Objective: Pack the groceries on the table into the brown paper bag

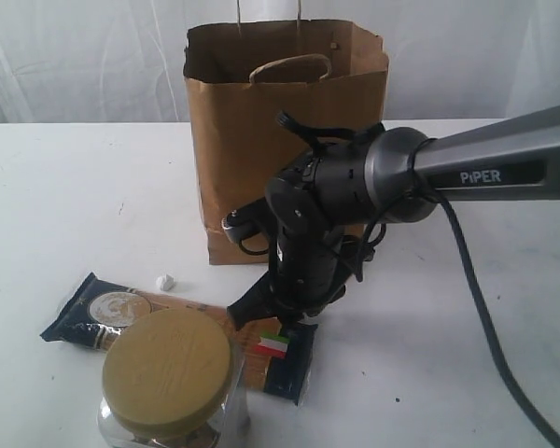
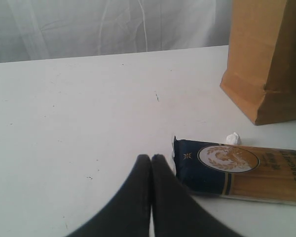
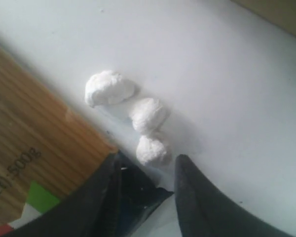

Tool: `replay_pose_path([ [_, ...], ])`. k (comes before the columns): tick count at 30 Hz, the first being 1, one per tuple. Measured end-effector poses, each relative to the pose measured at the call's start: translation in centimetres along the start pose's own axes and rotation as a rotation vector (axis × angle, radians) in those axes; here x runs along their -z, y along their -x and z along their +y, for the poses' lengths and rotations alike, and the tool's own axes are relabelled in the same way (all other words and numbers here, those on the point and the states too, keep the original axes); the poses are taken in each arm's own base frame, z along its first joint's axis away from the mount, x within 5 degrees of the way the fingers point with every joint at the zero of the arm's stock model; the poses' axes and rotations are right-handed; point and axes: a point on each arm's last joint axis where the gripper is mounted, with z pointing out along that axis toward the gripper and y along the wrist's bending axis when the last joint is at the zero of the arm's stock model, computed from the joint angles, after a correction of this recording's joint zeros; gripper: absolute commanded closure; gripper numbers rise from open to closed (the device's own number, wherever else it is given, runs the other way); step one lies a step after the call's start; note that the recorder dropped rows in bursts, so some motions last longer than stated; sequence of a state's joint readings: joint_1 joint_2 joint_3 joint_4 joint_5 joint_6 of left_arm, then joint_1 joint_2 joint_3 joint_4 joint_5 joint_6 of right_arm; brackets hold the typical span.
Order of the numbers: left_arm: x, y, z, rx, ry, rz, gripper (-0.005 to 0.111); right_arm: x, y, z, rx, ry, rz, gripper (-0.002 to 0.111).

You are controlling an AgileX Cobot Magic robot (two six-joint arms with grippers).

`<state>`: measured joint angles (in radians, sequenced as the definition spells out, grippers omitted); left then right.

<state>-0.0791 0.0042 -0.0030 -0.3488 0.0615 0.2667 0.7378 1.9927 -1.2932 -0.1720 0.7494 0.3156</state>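
The navy spaghetti packet (image 1: 121, 313) lies flat on the white table (image 1: 65, 196), in front of the upright brown paper bag (image 1: 285, 131). My right gripper (image 1: 278, 322) reaches down over the packet's right end. In the right wrist view this gripper (image 3: 148, 163) is open, with the packet's dark corner (image 3: 140, 195) between its fingers and a gap to one finger (image 3: 202, 202). My left gripper (image 2: 151, 159) is shut on nothing, held well above the table. The clear jar with the tan lid (image 1: 168, 373) stands nearest the camera. No other groceries show.
A small white bit (image 1: 165, 280) lies between the packet and the bag. Three white bits (image 3: 147, 116) lie right by the right gripper's fingertips. The bag's corner (image 2: 266, 74) is behind the packet in the left wrist view. A white curtain hangs behind the table.
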Motion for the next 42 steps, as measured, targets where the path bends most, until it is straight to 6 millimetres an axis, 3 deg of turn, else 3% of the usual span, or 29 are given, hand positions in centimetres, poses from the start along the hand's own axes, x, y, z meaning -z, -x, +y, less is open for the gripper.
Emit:
replay_pose_path([
  [5, 0.0, 0.0, 0.0, 0.000, 0.000, 0.000, 0.107, -0.2, 0.4, -0.3, -0.020, 0.004, -0.037, 0.078],
  [14, 0.0, 0.0, 0.0, 0.000, 0.000, 0.000, 0.107, -0.3, 0.5, -0.3, -0.025, 0.007, -0.046, 0.107],
  [24, 0.0, 0.0, 0.0, 0.000, 0.000, 0.000, 0.107, 0.7, 0.0, -0.6, -0.030, -0.009, -0.007, 0.108],
  [27, 0.0, 0.0, 0.0, 0.000, 0.000, 0.000, 0.107, 2.5, -0.1, -0.8, -0.040, -0.006, -0.022, 0.108],
  [35, 0.0, 0.0, 0.0, 0.000, 0.000, 0.000, 0.107, 9.8, -1.3, -1.2, -0.033, 0.084, -0.074, 0.108],
  [42, 0.0, 0.0, 0.0, 0.000, 0.000, 0.000, 0.107, 17.4, -3.9, 0.7, 0.056, 0.441, -0.138, 0.108],
])
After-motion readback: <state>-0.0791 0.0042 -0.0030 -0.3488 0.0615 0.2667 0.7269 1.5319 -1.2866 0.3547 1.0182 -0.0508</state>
